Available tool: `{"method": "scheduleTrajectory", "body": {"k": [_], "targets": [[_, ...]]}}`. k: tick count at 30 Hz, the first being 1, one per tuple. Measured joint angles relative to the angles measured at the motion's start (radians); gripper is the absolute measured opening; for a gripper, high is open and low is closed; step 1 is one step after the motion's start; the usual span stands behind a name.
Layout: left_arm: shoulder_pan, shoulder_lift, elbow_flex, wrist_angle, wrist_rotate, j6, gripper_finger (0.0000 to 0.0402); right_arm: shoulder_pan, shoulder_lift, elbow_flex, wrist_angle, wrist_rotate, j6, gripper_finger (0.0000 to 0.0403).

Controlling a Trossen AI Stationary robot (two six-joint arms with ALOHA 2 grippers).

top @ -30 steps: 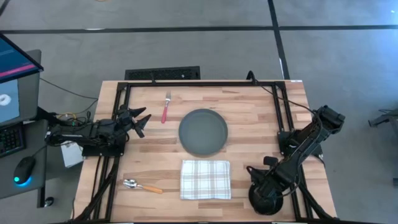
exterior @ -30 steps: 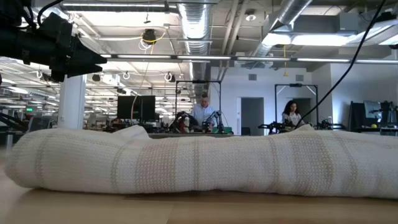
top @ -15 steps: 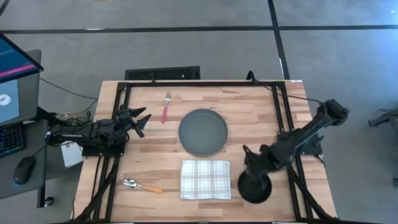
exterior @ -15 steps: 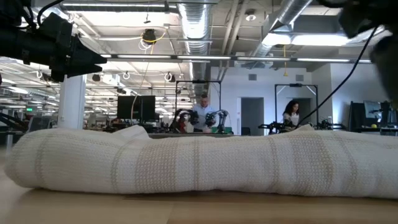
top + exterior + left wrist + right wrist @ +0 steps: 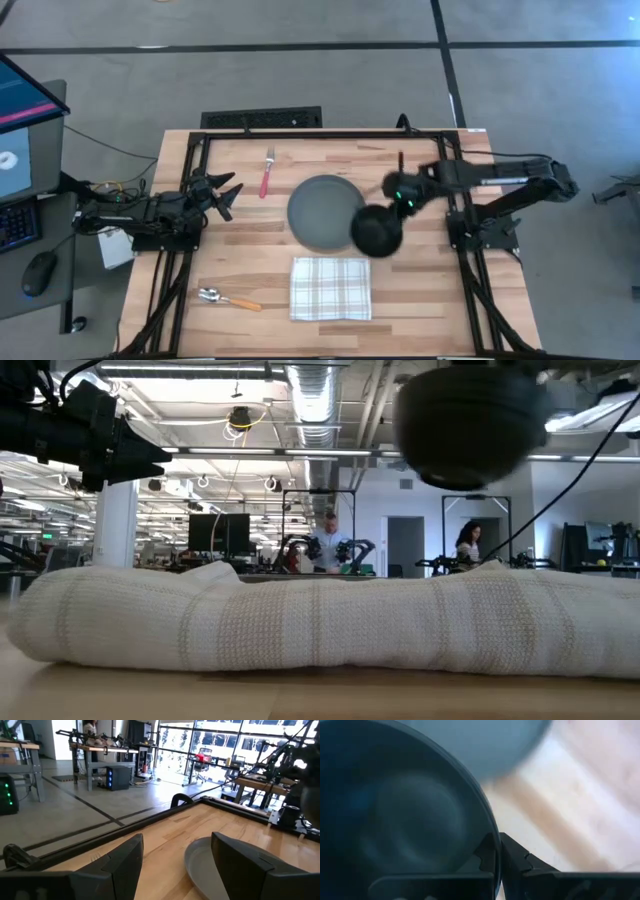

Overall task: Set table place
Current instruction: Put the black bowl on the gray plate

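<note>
Left to right on the surface (image 5: 420,290), from the high view:

Left arm, one, parked at the left edge. Left end effector (image 5: 226,195) raised, fingers spread wide, holding nothing; the same open fingers (image 5: 120,865) seen in the left wrist view, with the plate rim beyond them.

Spoon (image 5: 227,298), one, orange handle, lying near the front left corner, well apart from the left arm.

Fork (image 5: 267,173), one, pink handle, lying near the back rail, just beside the plate's left side but not touching it.

Plate (image 5: 322,211), one, dark grey, round, resting at mid-surface.

Napkin (image 5: 330,288), one, checked white-grey, folded flat, lying in front of the plate with a bare strip of wood between. In the low view, its folded edge (image 5: 320,622) filling the foreground.

Bowl (image 5: 377,230) (image 5: 468,425), one, black, lifted clear of the surface, overlapping the plate's right rim as seen from above. In the low view, hanging high above the napkin.

Right arm, one, reaching in from the right rail. Right end effector (image 5: 396,198) pinching the bowl's rim; in the right wrist view, fingers (image 5: 490,855) pressed on either side of the bowl wall (image 5: 395,820).

Two persons visible in the room far behind, in the low view.
</note>
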Motion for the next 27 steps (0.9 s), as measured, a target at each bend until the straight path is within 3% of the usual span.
{"method": "scheduleTrajectory", "body": {"k": [11,18,27], "targets": [[0.0,0.0,0.0,0.0,0.0,0.005,0.0224,-0.241,0.329,0.365,-0.026,-0.002,-0.362,0.0025],[0.0,0.0,0.0,0.0,0.0,0.005,0.0224,-0.266,0.538,0.495,-0.028,-0.036,-0.498,0.0025],[0.0,0.0,0.0,0.0,0.0,0.005,0.0224,-0.264,0.708,0.548,0.001,-0.09,-0.576,0.0025]]}}
